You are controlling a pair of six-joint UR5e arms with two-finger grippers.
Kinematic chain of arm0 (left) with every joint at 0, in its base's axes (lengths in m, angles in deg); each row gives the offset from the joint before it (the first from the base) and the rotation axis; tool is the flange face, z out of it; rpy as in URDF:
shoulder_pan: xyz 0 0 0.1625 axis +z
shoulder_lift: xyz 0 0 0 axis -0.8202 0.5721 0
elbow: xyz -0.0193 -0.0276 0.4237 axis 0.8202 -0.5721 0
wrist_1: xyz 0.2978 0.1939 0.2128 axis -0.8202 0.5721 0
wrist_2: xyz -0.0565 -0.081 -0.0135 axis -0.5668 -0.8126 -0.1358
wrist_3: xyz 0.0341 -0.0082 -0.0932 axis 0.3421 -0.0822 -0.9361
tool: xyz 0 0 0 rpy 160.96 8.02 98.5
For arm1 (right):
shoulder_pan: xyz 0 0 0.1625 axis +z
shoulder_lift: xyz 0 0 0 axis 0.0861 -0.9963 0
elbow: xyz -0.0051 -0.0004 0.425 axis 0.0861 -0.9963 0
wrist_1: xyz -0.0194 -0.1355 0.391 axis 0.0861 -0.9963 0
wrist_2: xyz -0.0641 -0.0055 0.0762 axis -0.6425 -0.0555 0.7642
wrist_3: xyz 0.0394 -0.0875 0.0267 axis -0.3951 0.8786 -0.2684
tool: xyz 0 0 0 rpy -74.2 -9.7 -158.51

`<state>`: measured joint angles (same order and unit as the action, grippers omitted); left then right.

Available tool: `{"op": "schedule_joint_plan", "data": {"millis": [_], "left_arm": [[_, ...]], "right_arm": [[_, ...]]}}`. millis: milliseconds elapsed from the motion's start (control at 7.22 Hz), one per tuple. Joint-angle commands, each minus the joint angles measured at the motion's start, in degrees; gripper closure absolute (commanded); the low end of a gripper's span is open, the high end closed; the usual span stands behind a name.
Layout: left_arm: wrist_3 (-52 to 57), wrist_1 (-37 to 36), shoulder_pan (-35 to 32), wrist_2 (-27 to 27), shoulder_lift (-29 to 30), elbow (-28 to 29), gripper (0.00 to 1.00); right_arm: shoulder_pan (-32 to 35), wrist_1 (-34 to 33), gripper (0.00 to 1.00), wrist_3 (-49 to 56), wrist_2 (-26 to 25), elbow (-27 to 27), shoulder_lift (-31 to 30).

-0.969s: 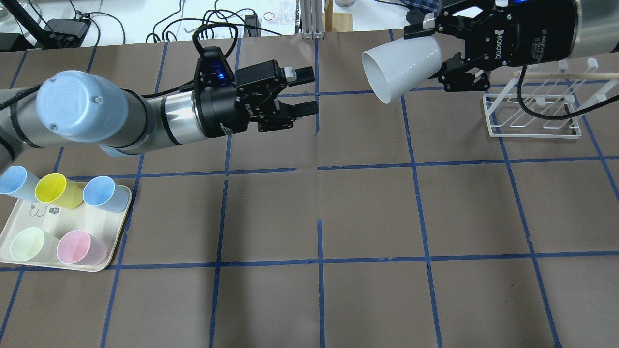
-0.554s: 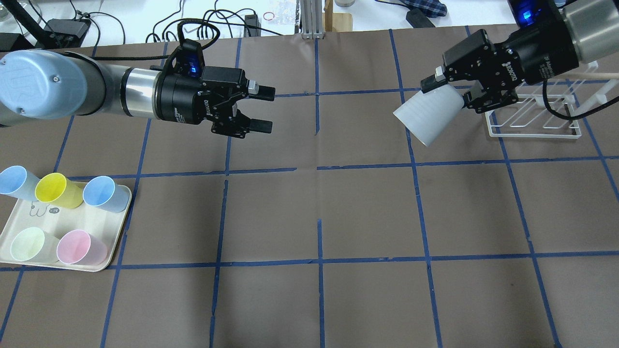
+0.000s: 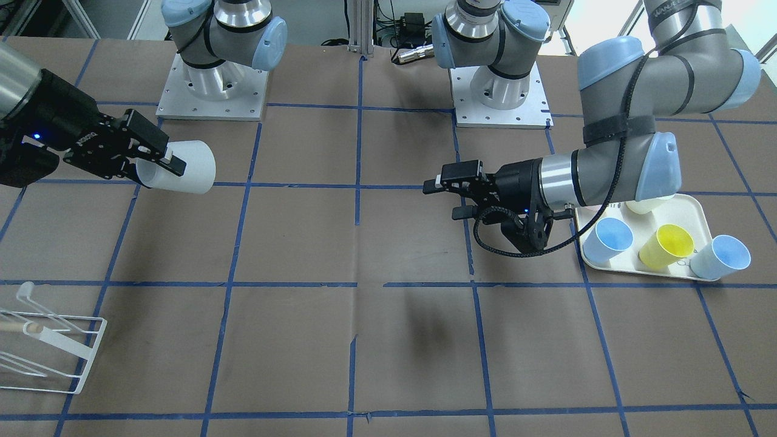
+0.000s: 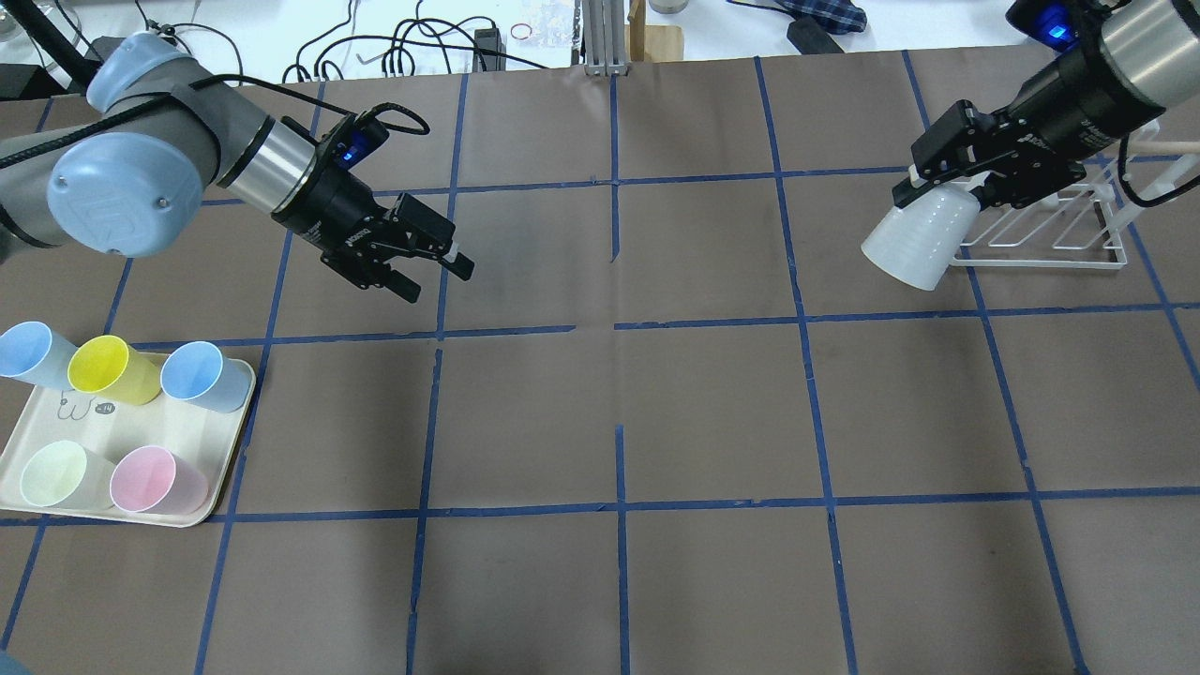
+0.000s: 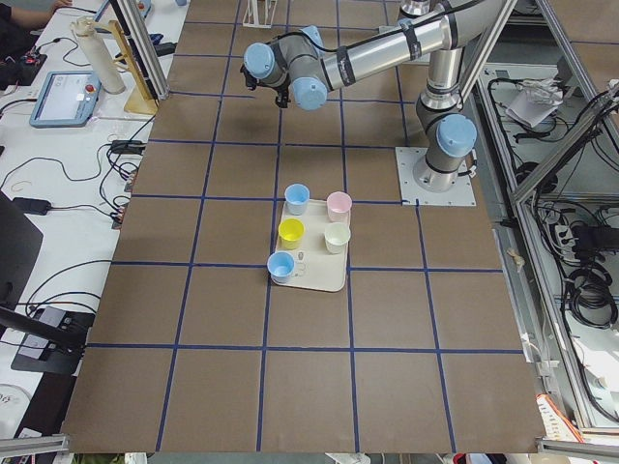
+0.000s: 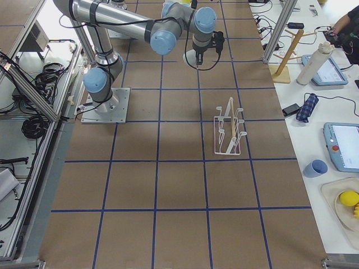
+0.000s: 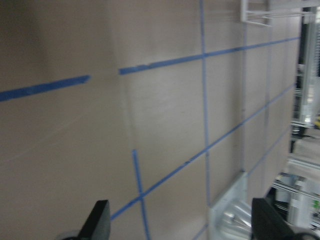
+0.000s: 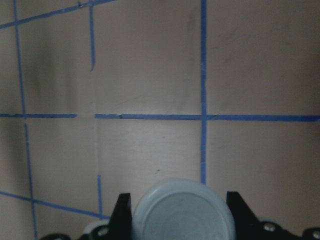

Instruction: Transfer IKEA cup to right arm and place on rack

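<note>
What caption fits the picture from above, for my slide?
Right gripper holds the pale grey cup in the air near the white rack; left gripper open, empty.

Bright, even light falls from above across my bench (image 4: 712, 412). Shadows are soft, with one faint dark smudge near the middle in the front view. The cup (image 4: 914, 239) washes out near white. My left wrist view is smeared and soft throughout. The right wrist view is mildly soft, and the cup's base is unfocused up close.
</note>
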<state>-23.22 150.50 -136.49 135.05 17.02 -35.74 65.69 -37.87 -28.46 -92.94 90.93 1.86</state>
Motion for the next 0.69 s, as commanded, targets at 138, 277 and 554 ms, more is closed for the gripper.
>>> {"op": "schedule_joint_plan", "data": {"millis": [138,277,554], "left_arm": [[-8.91,-1.19,-6.56,25.84,-4.72,9.33,0.00],[-11.64,-1.00,-9.98,32.52,-6.14,11.53,0.00],[-17.81,5.83,-11.07,32.07,-10.26,13.48,0.00]], "right_arm": [[-0.05,-13.00,0.54,0.13,-13.09,-0.38,5.26],[-0.05,-15.57,0.55,0.31,-17.13,-0.47,6.06],[-0.31,-20.15,0.56,0.66,-21.72,-2.65,7.38]]}}
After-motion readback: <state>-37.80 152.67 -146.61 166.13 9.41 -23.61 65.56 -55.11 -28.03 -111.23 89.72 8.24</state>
